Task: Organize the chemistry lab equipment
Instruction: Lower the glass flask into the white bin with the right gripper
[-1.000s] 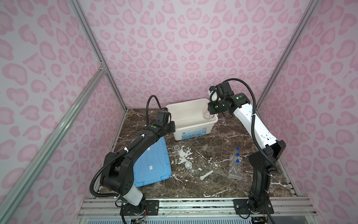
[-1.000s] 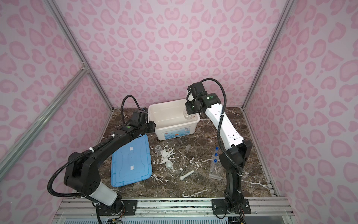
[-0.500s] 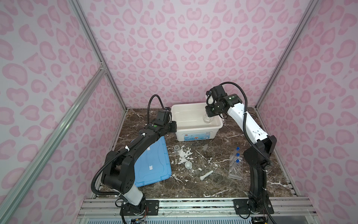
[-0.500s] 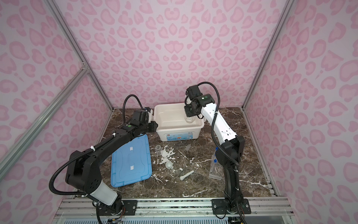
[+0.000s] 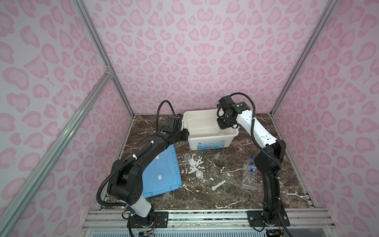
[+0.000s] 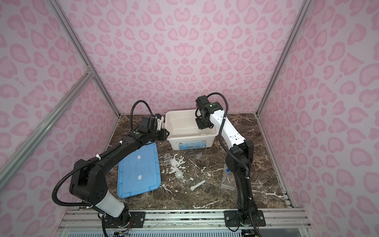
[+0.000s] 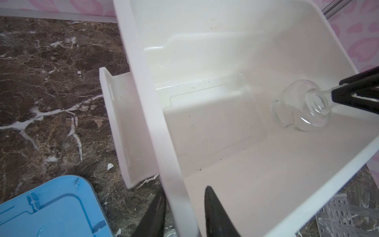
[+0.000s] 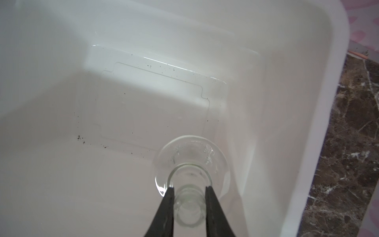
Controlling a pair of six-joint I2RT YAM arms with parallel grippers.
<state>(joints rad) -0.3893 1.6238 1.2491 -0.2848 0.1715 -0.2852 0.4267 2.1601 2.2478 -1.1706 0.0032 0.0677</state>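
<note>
- Right wrist view: the right jaws pinch the glass flask by its neck, low inside the white bin.
- The left jaws pinch the bin's wall.
- Best to lower it gently, flat, then let go.

item 1, your left arm, based at 7 o'clock in both top views: black links, white shell at the base joint, green dot near the wrist, ribbed black cable tied on with white zip ties.
item 2, your right arm, based at 5 o'clock: black lower links, white forearm shell with small dark holes, second green dot, thin black cable.
both: black base plates with screws.
fingers: slim, black, tapered.
</note>
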